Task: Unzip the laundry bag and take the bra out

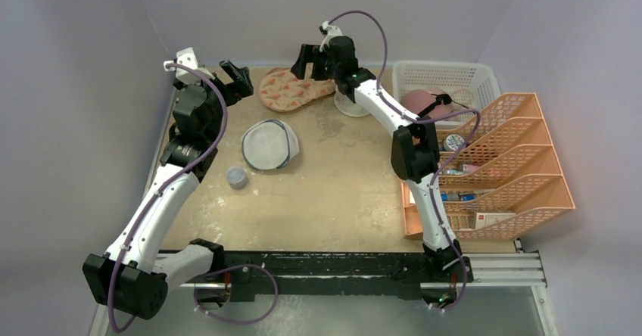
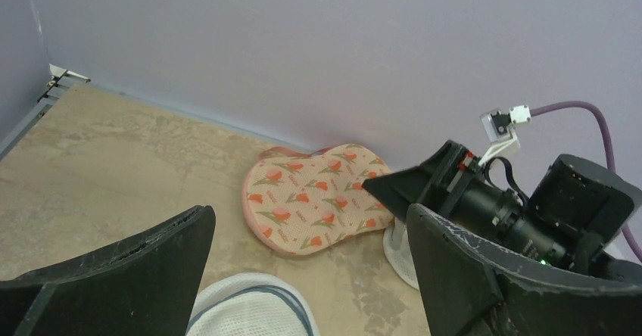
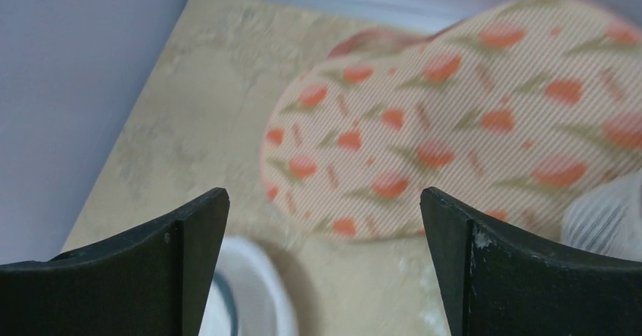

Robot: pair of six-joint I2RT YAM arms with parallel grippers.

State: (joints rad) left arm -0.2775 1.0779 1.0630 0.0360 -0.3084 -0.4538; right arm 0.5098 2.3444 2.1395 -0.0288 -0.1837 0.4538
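Observation:
The laundry bag [image 1: 291, 88] is a peach pouch with orange-red leaf prints, lying flat and closed at the back of the table. It also shows in the left wrist view [image 2: 318, 197] and the right wrist view [image 3: 454, 116]. The bra is hidden. My left gripper [image 1: 238, 79] is open and empty in the air, left of the bag; its fingers frame the bag [image 2: 310, 213]. My right gripper [image 1: 305, 62] is open and empty, hovering over the bag's right end [image 3: 324, 196]. It shows black in the left wrist view [image 2: 394, 185].
A round white mesh pouch with dark trim [image 1: 269, 145] lies mid-table, with a small grey cup [image 1: 237, 177] beside it. A white mesh cup-shaped pouch [image 1: 350, 105] sits right of the bag. A white basket [image 1: 473, 75] holds a pink rounded thing [image 1: 420, 101]. An orange file rack [image 1: 500, 162] stands at the right.

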